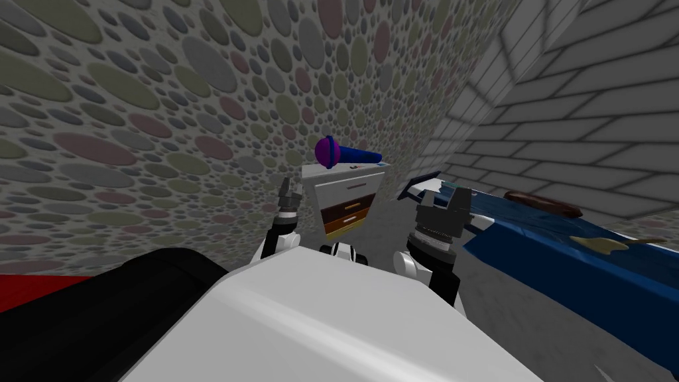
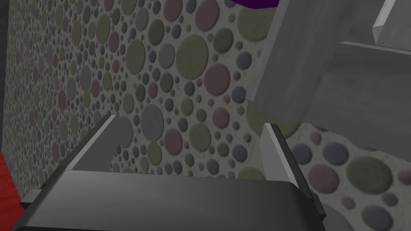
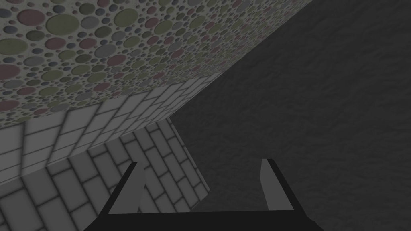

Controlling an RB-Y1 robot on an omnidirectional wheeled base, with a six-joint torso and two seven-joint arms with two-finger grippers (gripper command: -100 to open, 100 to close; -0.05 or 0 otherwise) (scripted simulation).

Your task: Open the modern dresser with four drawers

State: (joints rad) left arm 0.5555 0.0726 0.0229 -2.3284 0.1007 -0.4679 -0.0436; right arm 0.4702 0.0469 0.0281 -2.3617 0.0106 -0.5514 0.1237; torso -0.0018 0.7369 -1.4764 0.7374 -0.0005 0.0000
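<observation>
Left jaws: the left gripper (image 2: 188,150) is spread wide, nothing between the fingers (image 2: 277,148) but air, with the spotted wall (image 2: 160,80) way behind.
Just past the jaws: the dresser (image 2: 321,72) sits ahead and off to the gripper's right, beyond one fingertip, not lined up between the two. What shows there is a plain grey side, and there's no contact.
Dresser overall: from the head camera it's straight ahead against the spotted wall, with a white top drawer (image 1: 349,189) and brown, orange and yellowish fronts below. All look closed, far as I can tell.
On top: a microphone (image 1: 341,153), purple head and blue body, lying above the jaws' level.
Right jaws: the right gripper (image 1: 445,207) hangs well off to the dresser's right, near the blue bed (image 1: 563,245). Its fingers are apart too and hold nothing.
Step in hand: I'd call this the approach, task barely started.
How I'd do it: swing the left gripper rightward so it faces a drawer front rather than the side. Centre the handle between the fingers, go in square, close, then pull straight back along the drawer's travel. Handles look tiny from here and I can't make out their shape, so I'd go slow.
Watch out: stay clear of the top edge so the microphone doesn't get knocked off.
</observation>
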